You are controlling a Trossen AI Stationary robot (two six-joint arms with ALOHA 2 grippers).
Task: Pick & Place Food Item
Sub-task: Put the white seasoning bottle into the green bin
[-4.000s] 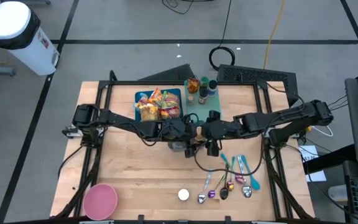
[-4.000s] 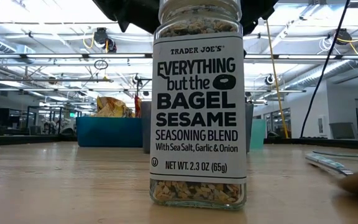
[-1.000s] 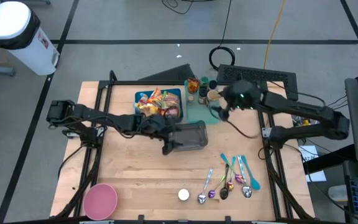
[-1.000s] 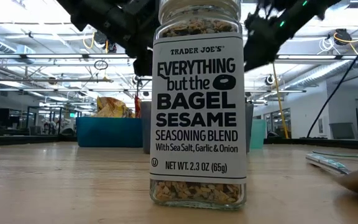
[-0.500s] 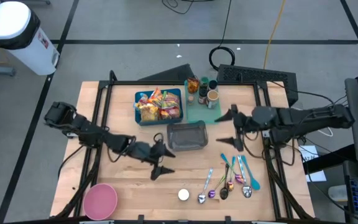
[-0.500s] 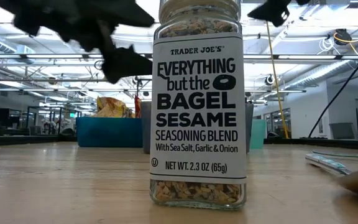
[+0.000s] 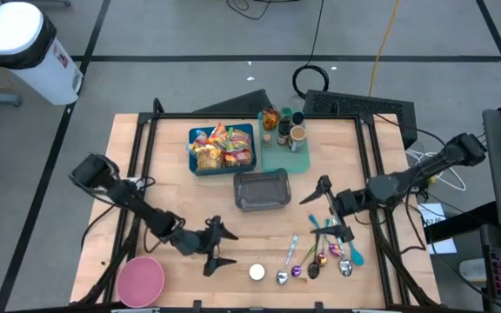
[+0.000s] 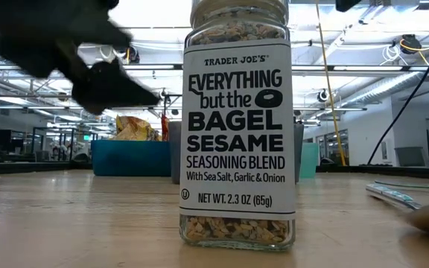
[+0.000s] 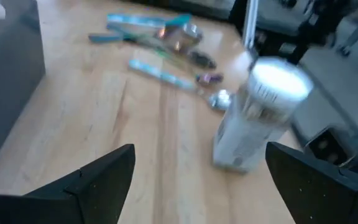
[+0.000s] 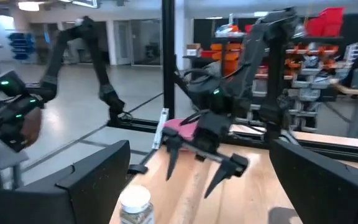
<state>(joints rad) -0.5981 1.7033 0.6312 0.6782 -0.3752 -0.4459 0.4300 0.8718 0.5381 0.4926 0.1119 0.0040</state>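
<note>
Moved: both arms pulled back from the table middle since the earlier frames; left arm now sits low at the front left, right arm off to the right near the spoons. Grey tray was already on the table, mostly hidden under the arms, and sits unchanged over the last half second.
Pink bowl: round pink plastic bowl (image 7: 140, 280) at the front left corner, looks empty.
Left gripper: left gripper (image 7: 217, 249) hovers just beside the pink bowl's right, fingers spread wide, nothing between them; left wrist view has it aimed at the jar.
Food bin: blue rectangular bin of colourful snack packets (image 7: 223, 148) at the back, untouched as far as I can tell.
Seasoning jar: clear glass seasoning jar with white cap (image 7: 257, 272) stands upright at the front edge, between left gripper and spoons, not touching either; fills the low view (image 8: 237, 126).
Grey tray: dark grey rectangular tray (image 7: 262, 189) mid-table, just in front of the blue bin; contents can't tell, looks empty.
Condiments: teal tray with small bottles and cups (image 7: 286, 132) at the back, right of the bin.
Spoons: row of coloured metal and plastic spoons (image 7: 322, 252) at the front right.
Right gripper: right gripper (image 7: 329, 209) above the far end of the spoons, fingers spread, empty.
Progress: my read — no food item held by either arm, nothing seen placed. Pick and place both still to do; jar is the closest candidate for the left arm.
</note>
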